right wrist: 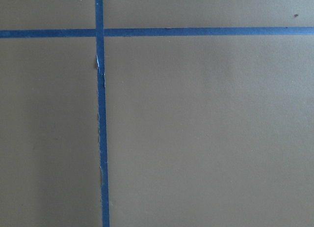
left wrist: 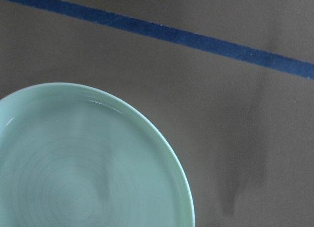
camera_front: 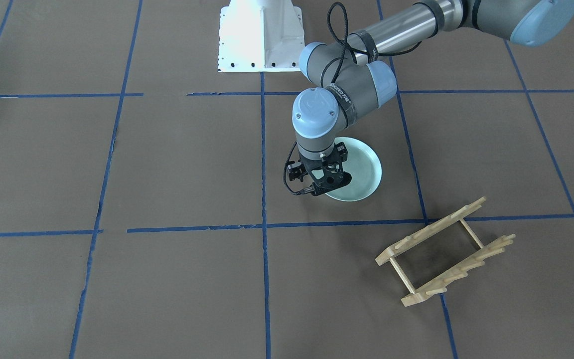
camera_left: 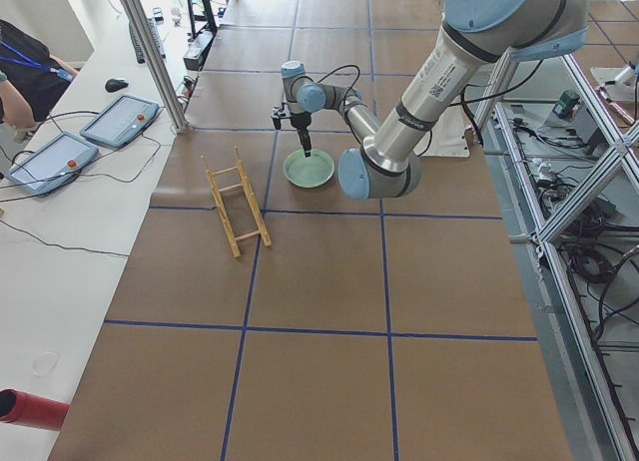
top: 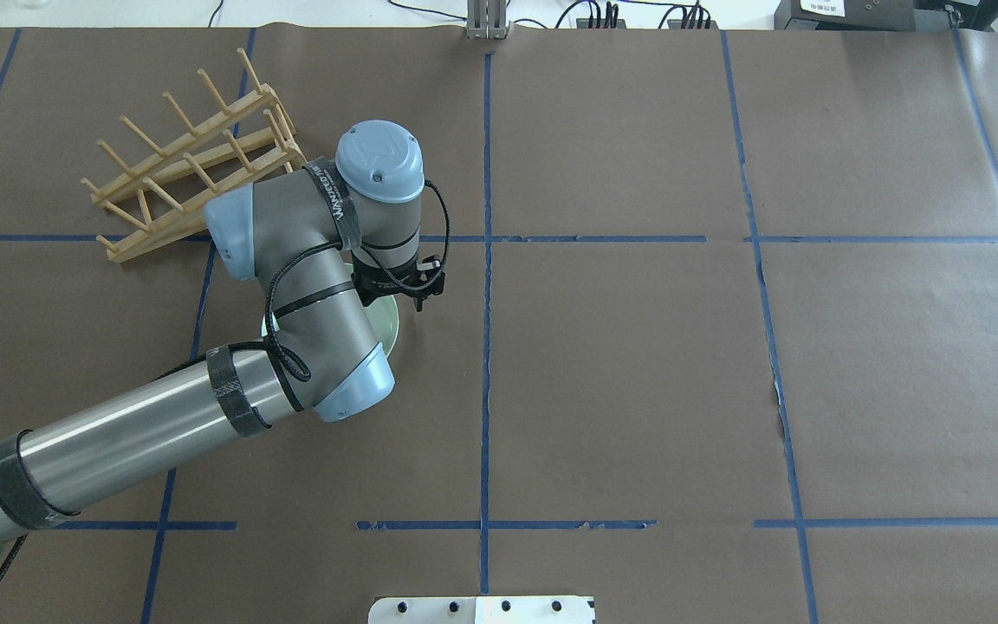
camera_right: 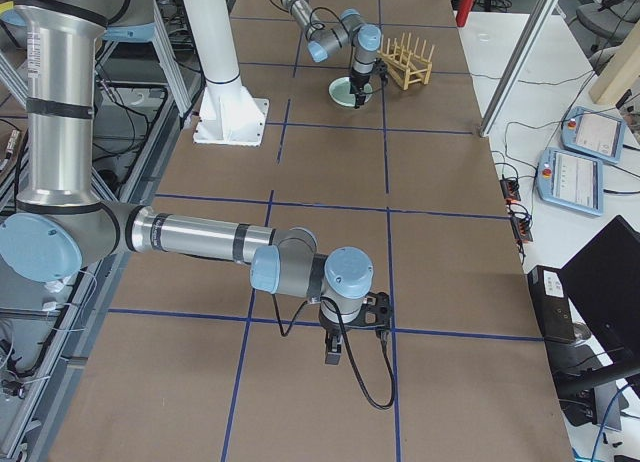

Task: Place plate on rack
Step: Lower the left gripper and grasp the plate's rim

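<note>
The pale mint-green plate (camera_front: 361,172) lies flat and right side up on the brown table, partly under my left wrist in the overhead view (top: 388,328). My left gripper (camera_front: 326,191) points down at the plate's rim on the side toward the table's middle. Its fingers do not show in the left wrist view, where the plate (left wrist: 73,163) fills the lower left. Two separate finger shadows there, one on the plate and one on the table, suggest open jaws. The light-wood rack (camera_front: 446,252) stands apart, further out on my left (top: 191,165). My right gripper (camera_right: 335,350) hangs low over bare table; I cannot tell whether it is open or closed.
The white robot base (camera_front: 259,35) stands at the table's robot side. Blue tape lines (right wrist: 100,114) grid the brown surface. Two tablets (camera_left: 120,120) and an operator (camera_left: 20,72) are at a side desk beyond the rack.
</note>
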You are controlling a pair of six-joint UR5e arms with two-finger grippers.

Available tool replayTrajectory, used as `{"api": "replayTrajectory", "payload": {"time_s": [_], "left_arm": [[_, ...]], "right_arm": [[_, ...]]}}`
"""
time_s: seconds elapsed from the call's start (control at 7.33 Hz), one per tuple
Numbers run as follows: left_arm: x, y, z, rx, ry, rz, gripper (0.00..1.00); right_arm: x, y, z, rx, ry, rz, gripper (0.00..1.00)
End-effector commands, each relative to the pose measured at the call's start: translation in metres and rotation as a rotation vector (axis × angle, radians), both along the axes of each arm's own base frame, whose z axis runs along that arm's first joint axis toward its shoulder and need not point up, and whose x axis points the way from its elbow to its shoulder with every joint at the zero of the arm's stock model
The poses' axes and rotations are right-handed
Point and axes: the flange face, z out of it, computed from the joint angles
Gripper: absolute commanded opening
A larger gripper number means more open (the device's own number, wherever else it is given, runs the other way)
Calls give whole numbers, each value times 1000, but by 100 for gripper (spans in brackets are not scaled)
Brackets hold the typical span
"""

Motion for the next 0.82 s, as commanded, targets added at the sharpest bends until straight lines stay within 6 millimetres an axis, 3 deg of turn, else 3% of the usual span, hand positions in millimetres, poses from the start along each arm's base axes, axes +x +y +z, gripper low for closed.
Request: {"api": "replayTrajectory", "payload": {"time_s": [0.0, 0.14, 0.68], "left_arm": [[-1, -1, 7, 12, 12, 0, 61], [-2, -1, 8, 11, 14, 1, 52], [-2, -1, 6, 14, 19, 0, 43]], "right_arm": [[0, 0, 0, 1, 0, 0, 100], [0, 0, 0, 1, 0, 0, 100], [0, 0, 0, 1, 0, 0, 100]]}}
